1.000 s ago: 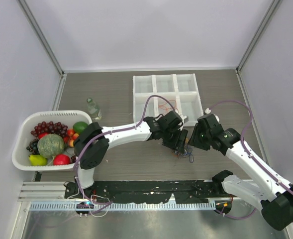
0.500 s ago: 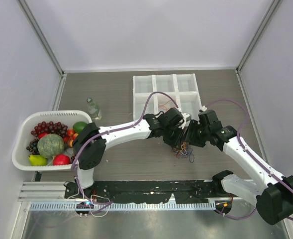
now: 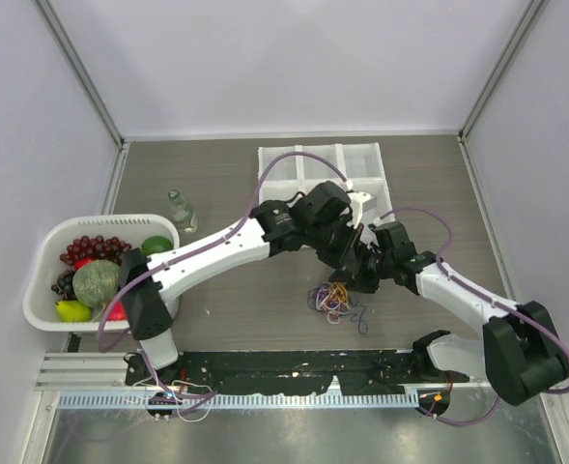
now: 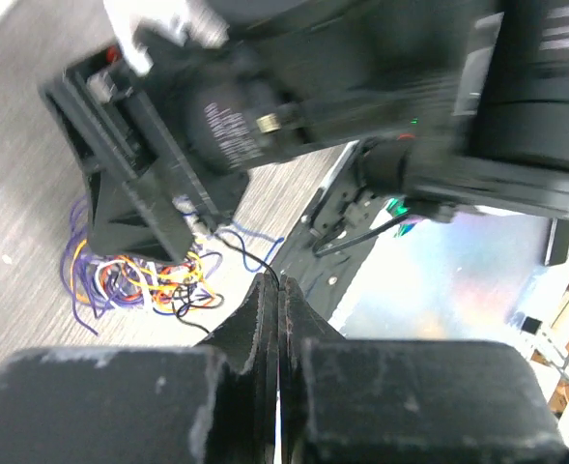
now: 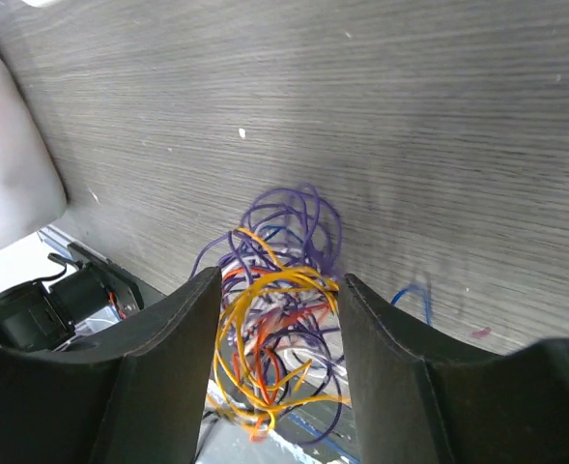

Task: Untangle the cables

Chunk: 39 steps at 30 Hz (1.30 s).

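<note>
The cables [image 3: 332,300] lie as one tangle of purple, yellow, orange, white and black loops on the table, below both grippers. My left gripper [image 3: 350,253] hangs well above and behind the tangle. In the left wrist view its jaws [image 4: 272,282] are pressed together, and a thin black strand runs from the cables [image 4: 139,280] into the tip. My right gripper [image 3: 363,276] is just over the pile. In the right wrist view it [image 5: 279,280] stands open, its two fingers on either side of the cables [image 5: 279,309], with loose loops between them.
A white compartment tray [image 3: 318,159] stands behind the arms. A white basket [image 3: 47,246] of fruit sits at the left, with a small bottle [image 3: 180,213] beside it. A black rail [image 3: 294,362] runs along the near table edge.
The left gripper has shut and risen. The right gripper has moved left and opened wider around the tangle. The tangle has shifted a little left.
</note>
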{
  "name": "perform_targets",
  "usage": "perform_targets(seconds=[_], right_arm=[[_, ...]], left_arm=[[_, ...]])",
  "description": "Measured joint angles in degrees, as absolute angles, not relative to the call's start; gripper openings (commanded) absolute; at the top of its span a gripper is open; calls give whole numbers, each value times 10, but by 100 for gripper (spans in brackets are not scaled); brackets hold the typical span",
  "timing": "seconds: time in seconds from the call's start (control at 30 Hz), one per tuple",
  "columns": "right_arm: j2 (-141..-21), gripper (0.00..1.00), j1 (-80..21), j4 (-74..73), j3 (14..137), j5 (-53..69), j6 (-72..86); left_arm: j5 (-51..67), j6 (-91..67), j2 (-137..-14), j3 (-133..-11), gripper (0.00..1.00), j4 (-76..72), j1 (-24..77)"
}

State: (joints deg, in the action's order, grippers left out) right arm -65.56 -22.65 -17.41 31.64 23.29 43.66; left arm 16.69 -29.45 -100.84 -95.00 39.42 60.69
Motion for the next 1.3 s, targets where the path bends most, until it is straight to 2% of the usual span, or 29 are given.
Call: perform_targets(seconds=[0.23, 0.57, 0.63, 0.83, 1.03, 1.1, 1.3], right_arm=[[-727, 51, -227, -153, 310, 238, 459], [-761, 51, -226, -220, 366, 159, 419], [-773, 52, -225, -230, 370, 152, 413], [-771, 57, -222, -312, 410, 112, 381], [-692, 60, -205, -387, 481, 71, 361], [-675, 58, -182, -406, 502, 68, 356], [-648, 61, -134, -399, 493, 152, 312]], left_arm=[[134, -291, -929, -1038, 0, 389, 607], [40, -264, -911, -1373, 0, 383, 607], [30, -263, -908, -1406, 0, 375, 607], [4, -266, -884, -1375, 0, 363, 607], [-21, -265, -895, -1317, 0, 395, 607], [-51, -267, -896, -1303, 0, 413, 607], [-154, -299, -902, -1292, 0, 485, 597]])
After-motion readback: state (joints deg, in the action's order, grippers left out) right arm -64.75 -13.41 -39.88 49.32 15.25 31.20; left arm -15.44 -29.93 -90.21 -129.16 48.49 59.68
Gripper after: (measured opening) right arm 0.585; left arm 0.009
